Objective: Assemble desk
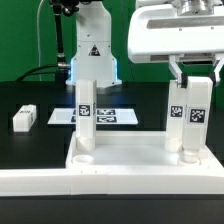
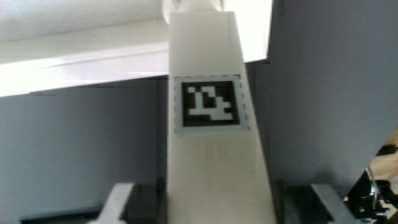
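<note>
The white desk top (image 1: 125, 150) lies flat near the front of the table. Three white tagged legs stand upright in it, one at the exterior view's left (image 1: 85, 118) and two at the right (image 1: 190, 120). My gripper (image 1: 192, 82) comes down from above onto the rightmost leg, with a finger on each side of its upper end. In the wrist view that leg (image 2: 210, 110) fills the middle and shows its tag. It runs away from my gripper (image 2: 214, 205), whose fingers (image 2: 121, 203) press against both of its sides. A fourth leg (image 1: 25, 117) lies loose on the table at the left.
The marker board (image 1: 112, 117) lies behind the desk top, in front of the arm's white base (image 1: 92, 58). A long white rail (image 1: 40, 182) runs along the front edge, against the desk top. The table surface is black.
</note>
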Controlling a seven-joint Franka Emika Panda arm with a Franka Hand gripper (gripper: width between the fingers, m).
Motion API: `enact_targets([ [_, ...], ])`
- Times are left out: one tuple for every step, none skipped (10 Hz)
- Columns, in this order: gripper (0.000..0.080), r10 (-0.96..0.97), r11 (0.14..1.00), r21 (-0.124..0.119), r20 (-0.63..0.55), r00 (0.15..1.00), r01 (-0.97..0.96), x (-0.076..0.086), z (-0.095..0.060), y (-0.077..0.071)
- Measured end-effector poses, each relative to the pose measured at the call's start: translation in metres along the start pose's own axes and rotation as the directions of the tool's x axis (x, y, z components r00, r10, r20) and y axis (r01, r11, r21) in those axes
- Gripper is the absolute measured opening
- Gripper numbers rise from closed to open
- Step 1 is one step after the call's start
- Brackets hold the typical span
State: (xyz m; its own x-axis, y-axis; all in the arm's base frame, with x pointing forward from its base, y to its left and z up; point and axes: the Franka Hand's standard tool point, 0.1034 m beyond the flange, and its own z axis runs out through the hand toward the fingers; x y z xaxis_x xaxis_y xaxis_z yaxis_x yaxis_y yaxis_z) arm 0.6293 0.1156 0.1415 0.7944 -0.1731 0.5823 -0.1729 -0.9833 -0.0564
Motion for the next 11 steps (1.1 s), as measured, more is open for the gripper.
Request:
enact_targets([
  [0.0287, 0.003, 1.0, 0.0, -0.008, 1.0, -0.003, 0.001, 0.001, 0.001],
  [0.0287, 0.003, 1.0, -0.001, -0.017, 1.0, -0.003, 0.002, 0.001, 0.002],
  [0.0287, -0.002, 1.0, -0.004, -0.016, 1.0, 0.002, 0.001, 0.003, 0.004],
  [0.0287, -0.011, 1.0, -0.007, -0.015, 1.0, 0.011, 0.001, 0.003, 0.007],
  [0.0287, -0.013, 1.0, -0.008, -0.014, 1.0, 0.013, 0.001, 0.004, 0.007],
  [0.0287, -0.016, 1.0, -0.009, -0.014, 1.0, 0.016, 0.0, 0.004, 0.008],
  [0.0287, -0.02, 1.0, -0.011, -0.012, 1.0, 0.02, -0.002, 0.006, 0.008],
  [0.0287, -0.026, 1.0, -0.011, -0.012, 1.0, 0.025, -0.005, 0.008, 0.006],
  [0.0287, -0.028, 1.0, -0.011, -0.017, 0.999, 0.028, -0.007, 0.01, 0.004],
  [0.0287, -0.022, 1.0, -0.008, -0.038, 0.999, 0.022, -0.007, 0.011, 0.003],
  [0.0287, -0.011, 1.0, -0.009, -0.054, 0.998, 0.011, -0.006, 0.011, 0.003],
])
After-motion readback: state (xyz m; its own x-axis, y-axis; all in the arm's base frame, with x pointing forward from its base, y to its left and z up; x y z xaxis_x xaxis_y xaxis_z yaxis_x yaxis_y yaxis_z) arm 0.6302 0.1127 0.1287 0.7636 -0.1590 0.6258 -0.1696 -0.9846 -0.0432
